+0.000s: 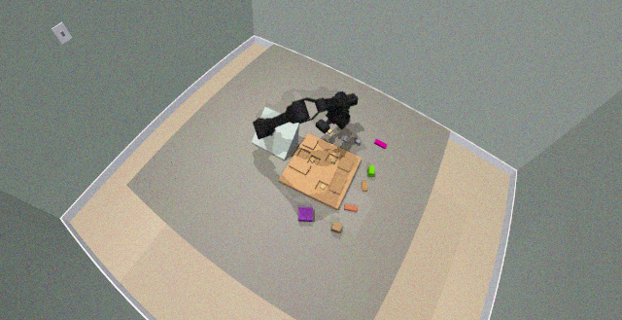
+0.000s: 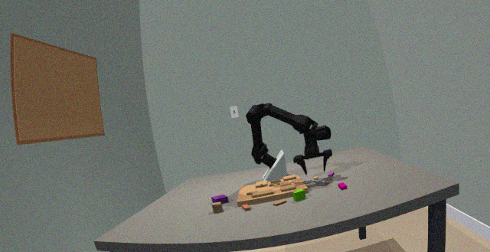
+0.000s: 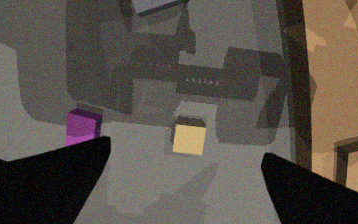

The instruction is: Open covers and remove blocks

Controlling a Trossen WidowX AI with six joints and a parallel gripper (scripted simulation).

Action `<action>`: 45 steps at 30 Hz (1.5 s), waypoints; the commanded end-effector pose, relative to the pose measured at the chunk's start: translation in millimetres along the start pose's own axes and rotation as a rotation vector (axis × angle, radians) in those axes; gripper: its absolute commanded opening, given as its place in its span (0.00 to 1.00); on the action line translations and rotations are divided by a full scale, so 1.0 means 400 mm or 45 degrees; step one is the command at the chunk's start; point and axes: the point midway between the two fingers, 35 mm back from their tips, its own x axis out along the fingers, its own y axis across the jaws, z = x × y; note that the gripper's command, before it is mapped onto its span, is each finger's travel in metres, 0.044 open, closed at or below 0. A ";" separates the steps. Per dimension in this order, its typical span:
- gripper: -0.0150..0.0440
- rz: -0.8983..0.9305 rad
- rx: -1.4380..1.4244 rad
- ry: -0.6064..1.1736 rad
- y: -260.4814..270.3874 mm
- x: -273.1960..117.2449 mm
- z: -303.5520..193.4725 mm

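The wooden puzzle board [image 1: 306, 184] [image 2: 268, 199] [image 3: 330, 100] lies on the table, its raised covers and outlined wells partly in the arm's shadow. Pale yellow squares show in three openings, one at the well [image 1: 323, 187]; whether these are blocks or well floors I cannot tell. Cover positions are too small to tell surely. A small pale yellow block [image 1: 329, 131] [image 2: 315, 178] [image 3: 189, 139] rests on the table just off the board's edge. My gripper [image 2: 315, 172] [image 3: 187, 152] is wide open above that block, one finger on either side of it, not touching; the arm hides its fingers in the top view.
A purple-pink block [image 2: 331, 174] [image 3: 83, 127] lies near one finger. Small grey pieces [image 1: 346, 138] [image 2: 321, 183] lie close by. A white wedge [image 1: 277, 140] [image 2: 279, 169] stands behind the board. Magenta [image 1: 380, 143], green [image 1: 371, 170], orange [image 1: 351, 208], brown [image 1: 336, 228] and purple [image 1: 305, 214] pieces lie around it.
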 end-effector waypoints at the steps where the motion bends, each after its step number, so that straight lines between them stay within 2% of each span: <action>1: 1.00 0.003 0.006 0.003 0.001 -0.035 0.001; 14: 1.00 0.000 0.002 0.005 -0.005 -0.128 -0.004; 31: 0.25 0.010 0.040 0.006 -0.201 -0.149 0.111; 45: 0.25 -0.004 0.082 0.003 -0.393 -0.138 0.161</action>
